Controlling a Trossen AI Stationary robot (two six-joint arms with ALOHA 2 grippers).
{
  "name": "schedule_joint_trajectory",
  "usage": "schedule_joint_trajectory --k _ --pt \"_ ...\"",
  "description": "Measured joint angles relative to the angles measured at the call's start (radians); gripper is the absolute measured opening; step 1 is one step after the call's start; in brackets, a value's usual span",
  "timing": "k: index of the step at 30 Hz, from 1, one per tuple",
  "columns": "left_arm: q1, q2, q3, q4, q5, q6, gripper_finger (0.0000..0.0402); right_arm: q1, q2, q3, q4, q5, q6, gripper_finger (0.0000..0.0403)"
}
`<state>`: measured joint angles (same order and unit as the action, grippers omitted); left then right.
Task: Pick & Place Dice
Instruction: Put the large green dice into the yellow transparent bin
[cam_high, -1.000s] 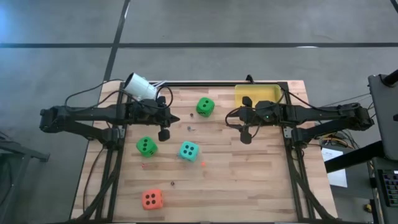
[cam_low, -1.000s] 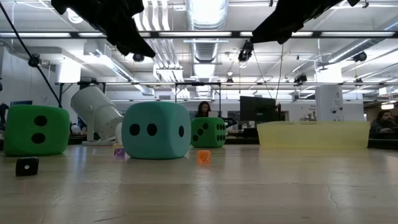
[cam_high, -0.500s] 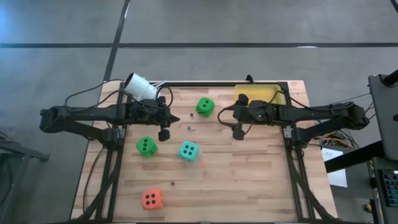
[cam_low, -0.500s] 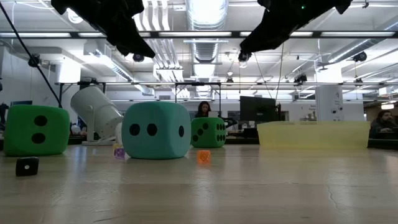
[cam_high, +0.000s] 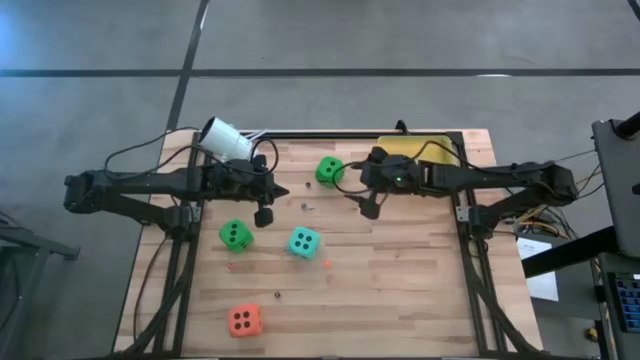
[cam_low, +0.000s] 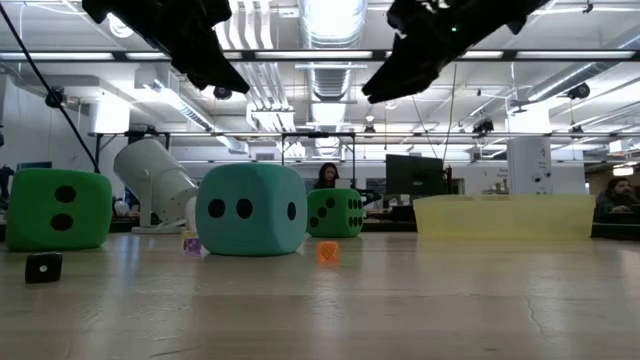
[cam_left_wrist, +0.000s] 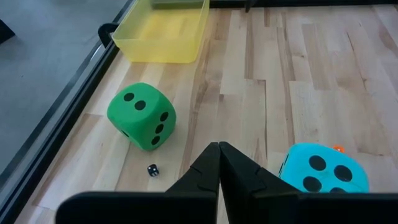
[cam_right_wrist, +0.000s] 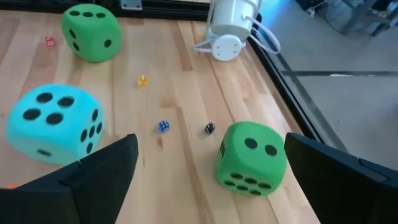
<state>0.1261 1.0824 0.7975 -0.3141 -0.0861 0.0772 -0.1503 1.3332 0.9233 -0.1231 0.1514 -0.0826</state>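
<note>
Now the right gripper (cam_high: 366, 207) hangs above the worktop (cam_high: 400, 270) with its jaws spread wide, empty. Its nearest target, a green die (cam_high: 329, 171) close to the yellow tray (cam_high: 412, 150), lies just beyond the jaws toward the left arm's side; in the right wrist view it sits straight ahead between them. The left gripper (cam_left_wrist: 218, 152), jaws pressed together, waits to the left of both that die and the teal die (cam_high: 304, 242).

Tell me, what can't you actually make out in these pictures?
- Orange-red die: seen only from above, so its side faces stay hidden.
- Yellow bin: the right arm covers part of it in the high view; its inside is not visible in the low view.
- Tiny dice, like the black one: too small to read pips.
</note>
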Motion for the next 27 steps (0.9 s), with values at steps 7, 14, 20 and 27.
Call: schedule_joint_trajectory --k 7,14,20,27 --pt "0.000 0.000 0.000 0.000 0.000 0.000 0.0012 -0.043 0.155 0.136 -0.043 -0.003 0.001 0.0400" --pt "0.000 0.000 0.000 0.000 0.000 0.000 0.0012 -0.100 0.315 0.368 -0.292 -0.063 0.094 0.0400" --pt "0.000 0.000 0.000 0.000 0.000 0.000 0.0012 -0.149 0.472 0.591 -0.525 -0.108 0.140 0.0400" --pt "0.000 0.000 0.000 0.000 0.000 0.000 0.0012 -0.206 0.660 0.817 -0.768 -0.168 0.158 0.0400"
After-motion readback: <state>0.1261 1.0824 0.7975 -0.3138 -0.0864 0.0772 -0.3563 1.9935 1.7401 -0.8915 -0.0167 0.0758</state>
